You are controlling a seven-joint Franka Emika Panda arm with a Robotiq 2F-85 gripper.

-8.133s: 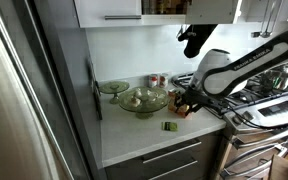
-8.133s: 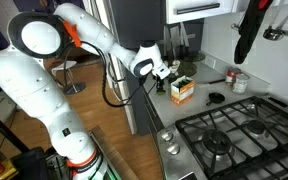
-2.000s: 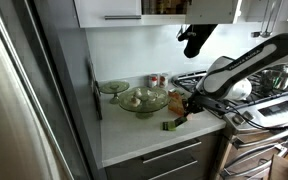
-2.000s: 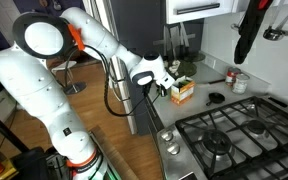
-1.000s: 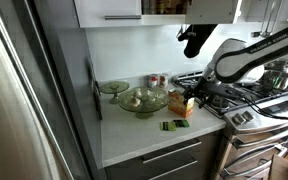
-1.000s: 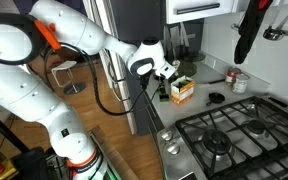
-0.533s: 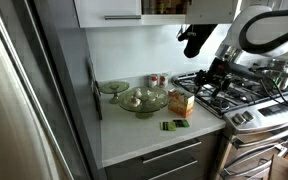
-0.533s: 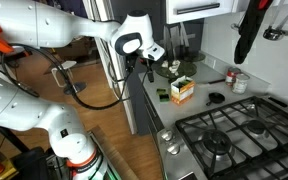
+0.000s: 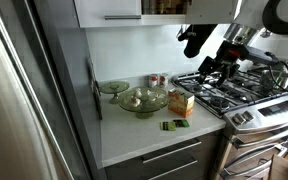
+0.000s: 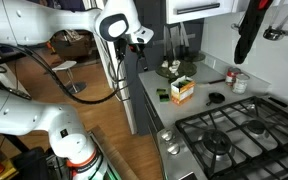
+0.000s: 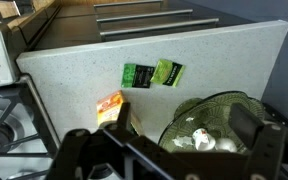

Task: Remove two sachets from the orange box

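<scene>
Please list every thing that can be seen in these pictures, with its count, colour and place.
sachets: two, green, flat on the counter, outside the box
orange box: one, orange, on the counter near the stove
bowl: one, green glass, beside the box
counter: one, pale grey
stove: one, black grates, next to the counter
oven mitt: one, dark, hanging above the stove
hand: one, black, open, high up, empty

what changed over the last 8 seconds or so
The gripper left the orange box, went down to the counter, released a second sachet beside the first, then rose high and away. It now looks open and empty. Two sachets lie side by side where one lay before. The box and the green glass bowl stayed put.
</scene>
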